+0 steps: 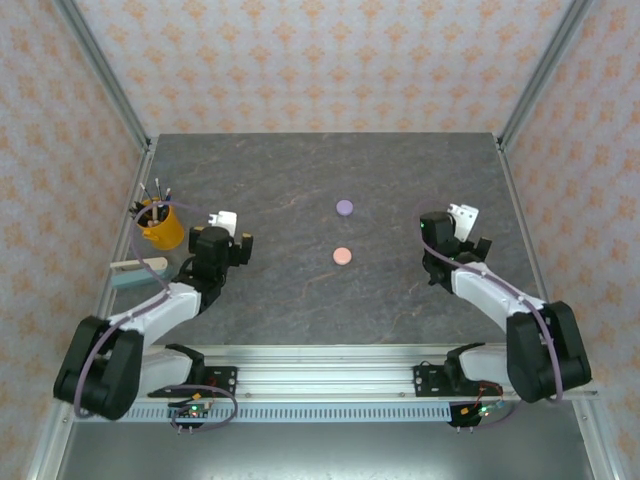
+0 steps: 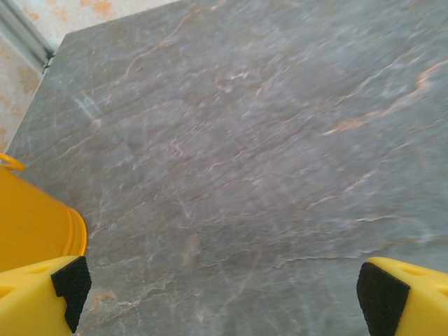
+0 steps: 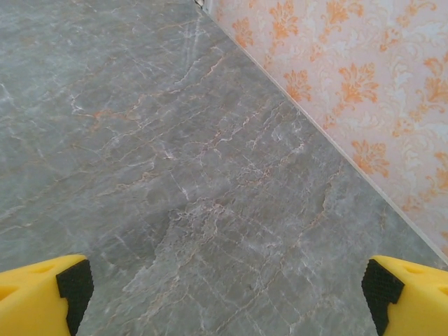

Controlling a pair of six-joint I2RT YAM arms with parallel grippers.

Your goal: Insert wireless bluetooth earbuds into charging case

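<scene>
From above, two round cases lie near the middle of the surface [image 1: 300, 170], apart from each other: the lilac case [image 1: 345, 208] farther back and the pink case [image 1: 342, 256] nearer to you. Both sit between your two arms, touched by neither. The earbuds are too small to make out, so you cannot tell where they lie.

Your left arm [image 1: 150, 315] reaches up the left side, its jaws just beside the yellow cup [image 1: 160, 225] that holds pens. A pale block [image 1: 138, 268] lies near the cup on its near side. Your right arm [image 1: 490, 290] reaches up the right side, well apart from both cases.

Your left jaws are spread wide. In the left wrist view the black pads [image 2: 70, 287] sit at the two bottom corners, with bare surface between them and nothing pinched; the cup's wall is next to the left pad.

Your right jaws are spread just as wide. Their pads [image 3: 73, 287] frame bare surface too, and the patterned wall [image 3: 364, 84] runs along the right.
</scene>
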